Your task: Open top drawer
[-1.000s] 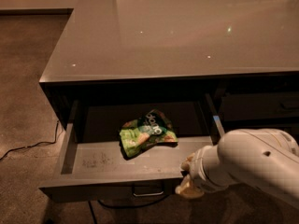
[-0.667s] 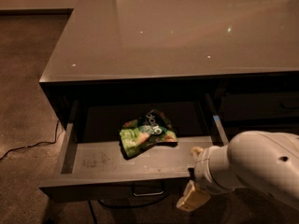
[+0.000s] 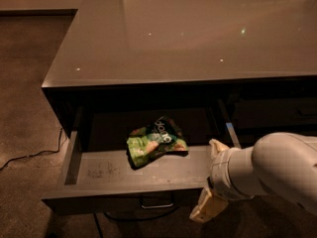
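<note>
top drawer [image 3: 99, 200], wide dark grey, looks fully out; ease tan end effector [image 3: 205, 209] (grip: can't tell) straight off its front.

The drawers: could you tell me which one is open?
The top drawer, pulled out, snack bag inside; the right-hand drawer is shut. The gripper hangs at the open front.

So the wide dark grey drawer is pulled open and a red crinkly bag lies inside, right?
Not quite: the camera view shows a green crinkly bag in the open wide dark grey top drawer. The pale gripper hangs by its front panel.
</note>
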Motion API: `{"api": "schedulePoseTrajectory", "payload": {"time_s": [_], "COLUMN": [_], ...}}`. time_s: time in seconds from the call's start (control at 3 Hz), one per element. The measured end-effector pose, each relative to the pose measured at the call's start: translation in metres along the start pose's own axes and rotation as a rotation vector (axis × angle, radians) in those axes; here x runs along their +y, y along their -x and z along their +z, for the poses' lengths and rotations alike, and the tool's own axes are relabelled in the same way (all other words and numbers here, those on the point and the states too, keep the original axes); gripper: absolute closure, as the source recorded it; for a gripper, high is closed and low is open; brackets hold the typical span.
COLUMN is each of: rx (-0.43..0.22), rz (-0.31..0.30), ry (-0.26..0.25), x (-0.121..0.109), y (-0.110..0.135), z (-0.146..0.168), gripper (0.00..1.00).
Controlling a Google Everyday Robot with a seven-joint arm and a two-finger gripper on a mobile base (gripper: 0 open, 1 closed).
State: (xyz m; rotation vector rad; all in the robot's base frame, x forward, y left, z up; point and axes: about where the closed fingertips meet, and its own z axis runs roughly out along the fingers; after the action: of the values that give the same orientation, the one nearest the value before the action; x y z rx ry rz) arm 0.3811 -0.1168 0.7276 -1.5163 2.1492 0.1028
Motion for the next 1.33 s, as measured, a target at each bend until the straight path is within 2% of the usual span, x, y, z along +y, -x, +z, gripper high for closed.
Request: {"api": "schedulePoseTrajectory", "payload": {"time_s": [0.33, 1.33], "rx": [-0.025, -0.024], "rz": [0.003, -0.008], "ry": [-0.010, 0.037], "x": [-0.016, -0.055], "y": [0.006, 0.024], "z": [0.009, 0.050], "gripper": [0.17, 0.87]}}
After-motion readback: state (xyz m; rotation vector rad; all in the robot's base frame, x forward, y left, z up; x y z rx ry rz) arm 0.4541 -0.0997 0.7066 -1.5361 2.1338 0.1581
